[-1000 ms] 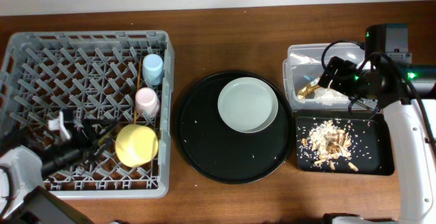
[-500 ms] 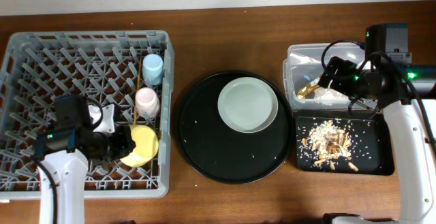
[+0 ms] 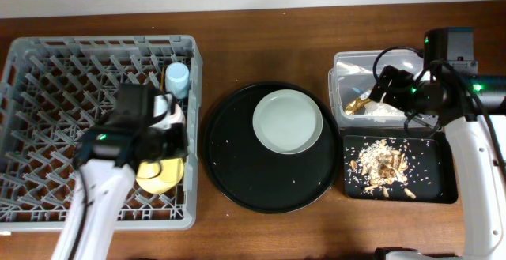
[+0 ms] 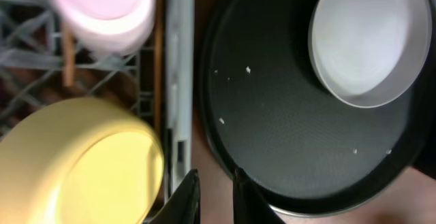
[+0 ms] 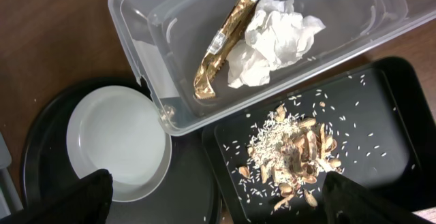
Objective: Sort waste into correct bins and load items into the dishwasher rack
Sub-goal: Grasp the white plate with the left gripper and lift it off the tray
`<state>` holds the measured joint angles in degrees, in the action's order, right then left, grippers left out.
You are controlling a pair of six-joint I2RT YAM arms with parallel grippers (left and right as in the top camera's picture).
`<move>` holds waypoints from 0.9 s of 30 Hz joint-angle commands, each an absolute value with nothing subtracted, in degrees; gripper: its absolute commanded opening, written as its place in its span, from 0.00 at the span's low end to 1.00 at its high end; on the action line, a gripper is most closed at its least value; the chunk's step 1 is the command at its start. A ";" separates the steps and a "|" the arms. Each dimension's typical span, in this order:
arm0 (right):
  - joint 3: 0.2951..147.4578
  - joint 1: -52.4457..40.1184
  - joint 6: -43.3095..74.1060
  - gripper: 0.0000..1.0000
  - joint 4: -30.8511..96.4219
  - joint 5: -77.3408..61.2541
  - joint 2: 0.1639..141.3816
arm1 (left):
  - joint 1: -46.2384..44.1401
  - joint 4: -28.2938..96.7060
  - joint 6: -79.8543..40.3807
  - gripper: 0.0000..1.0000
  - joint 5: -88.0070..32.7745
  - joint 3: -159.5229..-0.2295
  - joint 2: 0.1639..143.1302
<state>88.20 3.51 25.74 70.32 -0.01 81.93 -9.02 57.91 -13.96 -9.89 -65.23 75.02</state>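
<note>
Plate (image 3: pixel 287 122), lying in the round black tray (image 3: pixel 237 181) beside the dishwasher rack (image 3: pixel 47 70), is best gripped by its near rim once the nearly clenched, empty left tool (image 4: pixel 212 183) is opened, that tool having been carried rightward across the rack since the earlier frame, the released right tool (image 5: pixel 221 193) unmoved.

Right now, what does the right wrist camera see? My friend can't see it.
A clear plastic tub holds a gold foil wrapper and crumpled white tissue. Beside it, a black tray holds food scraps; a pale plate sits lower left.
</note>
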 commanded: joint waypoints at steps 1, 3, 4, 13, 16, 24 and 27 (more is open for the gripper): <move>88.31 3.68 25.74 0.99 70.28 0.30 81.91 | -11.57 55.05 -16.53 0.16 -2.63 -65.56 81.84; 88.31 3.68 25.74 0.99 70.28 0.30 81.91 | -11.57 52.66 -16.51 0.16 -1.48 -65.56 86.32; 88.31 3.68 25.74 0.99 70.28 0.30 81.91 | -11.57 52.23 -16.51 0.16 -1.48 -65.56 88.05; 88.31 3.68 25.74 0.99 70.28 0.30 81.91 | -14.37 46.92 -17.15 0.04 -5.08 -65.56 93.06; 88.31 3.68 25.74 0.99 70.26 0.30 81.91 | -14.20 47.53 -17.10 0.04 -2.74 -65.56 93.06; 88.31 3.68 25.74 0.99 70.26 0.30 81.91 | -14.59 53.41 -15.09 0.63 -0.97 -74.41 90.98; 88.31 3.68 25.74 0.99 70.28 0.30 81.91 | -17.30 56.01 -18.90 0.77 -1.28 -82.21 89.62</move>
